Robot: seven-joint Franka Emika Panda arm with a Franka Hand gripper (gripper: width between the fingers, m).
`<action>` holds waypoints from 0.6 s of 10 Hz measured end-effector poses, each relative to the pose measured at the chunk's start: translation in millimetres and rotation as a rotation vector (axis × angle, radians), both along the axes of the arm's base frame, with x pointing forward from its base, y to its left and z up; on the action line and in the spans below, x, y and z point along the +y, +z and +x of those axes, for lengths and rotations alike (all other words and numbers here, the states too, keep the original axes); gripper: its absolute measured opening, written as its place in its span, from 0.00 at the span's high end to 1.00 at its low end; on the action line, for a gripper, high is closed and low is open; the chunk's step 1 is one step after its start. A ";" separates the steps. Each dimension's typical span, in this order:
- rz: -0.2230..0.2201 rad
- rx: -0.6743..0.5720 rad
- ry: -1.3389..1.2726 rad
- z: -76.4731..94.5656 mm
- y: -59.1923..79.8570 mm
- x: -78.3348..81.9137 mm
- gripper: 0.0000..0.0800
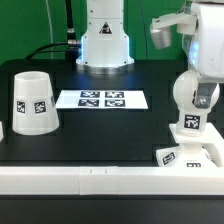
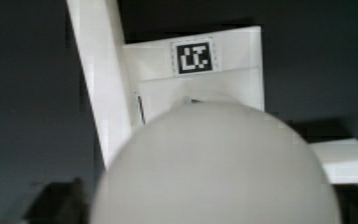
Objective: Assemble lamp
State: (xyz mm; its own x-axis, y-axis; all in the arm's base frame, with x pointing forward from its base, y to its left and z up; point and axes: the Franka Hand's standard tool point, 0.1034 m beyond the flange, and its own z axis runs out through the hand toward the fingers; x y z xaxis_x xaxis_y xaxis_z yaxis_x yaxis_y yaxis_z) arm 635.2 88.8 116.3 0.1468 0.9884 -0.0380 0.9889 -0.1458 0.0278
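Exterior view: 1 shade point(image 1: 35, 101) stands mouth down at the view's left, well apart from the other parts. The bulb point(image 1: 184, 92) is upright, neck down, over the base point(image 1: 185, 156) at the view's right. The gripper point(image 1: 199, 94) is at the bulb's round head.

Wrist view: the blurred bulb point(image 2: 202, 165) fills the foreground, with the base point(image 2: 226, 88) and 1 tag beyond it. The grip cannot be told.

Even bright light; exterior sharp, wrist view blurred close-up.
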 end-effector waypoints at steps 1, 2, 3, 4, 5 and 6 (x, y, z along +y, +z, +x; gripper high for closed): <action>0.000 0.000 -0.003 0.0 0.0 -0.2 0.28; 0.000 0.000 -0.004 0.0 0.0 -0.2 0.28; 0.001 -0.001 -0.021 0.0 0.0 -0.2 0.28; 0.001 -0.001 -0.038 -0.1 0.0 -0.3 0.28; 0.003 -0.001 -0.057 -0.3 -0.1 -0.1 0.28; 0.007 -0.005 -0.180 -0.5 -0.2 -0.1 0.28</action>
State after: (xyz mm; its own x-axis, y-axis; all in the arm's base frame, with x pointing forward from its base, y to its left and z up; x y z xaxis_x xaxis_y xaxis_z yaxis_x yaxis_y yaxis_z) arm 634.7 88.7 116.0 0.3215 0.9464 -0.0305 0.9467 -0.3206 0.0311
